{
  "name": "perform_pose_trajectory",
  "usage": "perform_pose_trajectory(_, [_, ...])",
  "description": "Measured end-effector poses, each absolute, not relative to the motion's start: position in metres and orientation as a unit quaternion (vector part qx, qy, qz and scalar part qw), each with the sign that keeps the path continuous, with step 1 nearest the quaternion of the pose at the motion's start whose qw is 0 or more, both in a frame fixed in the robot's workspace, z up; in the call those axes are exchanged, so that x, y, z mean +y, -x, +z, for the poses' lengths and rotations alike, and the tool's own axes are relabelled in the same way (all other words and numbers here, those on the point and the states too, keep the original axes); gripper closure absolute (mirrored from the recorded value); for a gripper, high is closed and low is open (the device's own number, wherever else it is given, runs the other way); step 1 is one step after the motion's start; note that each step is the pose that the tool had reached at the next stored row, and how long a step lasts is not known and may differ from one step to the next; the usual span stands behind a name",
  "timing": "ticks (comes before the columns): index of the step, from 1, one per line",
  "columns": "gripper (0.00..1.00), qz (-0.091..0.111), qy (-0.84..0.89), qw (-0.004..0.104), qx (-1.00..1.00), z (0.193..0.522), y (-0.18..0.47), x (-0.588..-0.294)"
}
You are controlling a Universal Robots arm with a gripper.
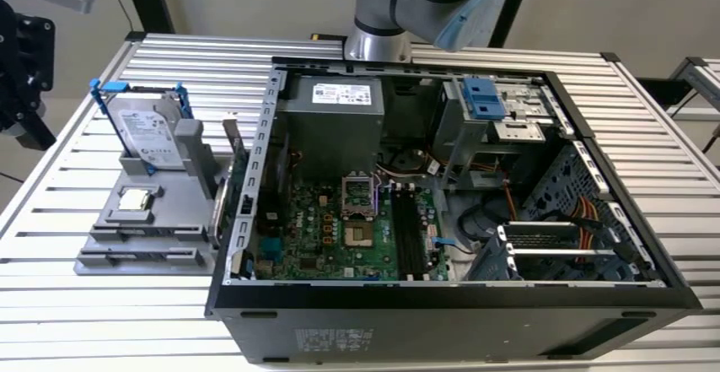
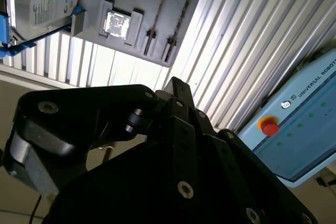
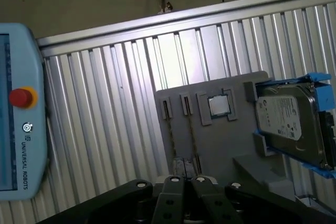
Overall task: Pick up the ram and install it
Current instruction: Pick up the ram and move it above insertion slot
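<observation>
Two thin ram (image 3: 169, 129) sticks stand on edge side by side in slots at one end of a grey holder (image 3: 220, 145); in the second wrist view the ram (image 2: 181, 17) shows as thin dark lines. My gripper (image 3: 186, 178) hangs high above the holder, well apart from the sticks, with its black fingers drawn together and nothing between them. In the second wrist view the gripper (image 2: 176, 84) comes to a single tip. The open computer case (image 1: 242, 220) holds the motherboard with its long black memory slots (image 1: 407, 233).
On the holder (image 1: 113, 217) sit a square silver CPU chip (image 1: 135, 199) and a hard drive (image 1: 147, 132) in a blue frame. A teach pendant (image 3: 21, 124) with a red button lies beside the ribbed metal table (image 3: 105, 108). A black device (image 1: 23, 77) stands at the exterior view's left.
</observation>
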State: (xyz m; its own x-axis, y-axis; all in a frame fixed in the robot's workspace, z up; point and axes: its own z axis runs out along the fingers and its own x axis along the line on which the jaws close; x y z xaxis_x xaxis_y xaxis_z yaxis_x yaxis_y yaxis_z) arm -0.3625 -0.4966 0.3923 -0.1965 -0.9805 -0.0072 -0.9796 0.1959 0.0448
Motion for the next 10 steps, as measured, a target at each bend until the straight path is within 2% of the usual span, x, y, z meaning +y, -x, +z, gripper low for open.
perform_pose_trajectory(10, [1.0, -0.019, -0.657, 0.013, -0.754, 0.3923, 0.3625, -0.4966])
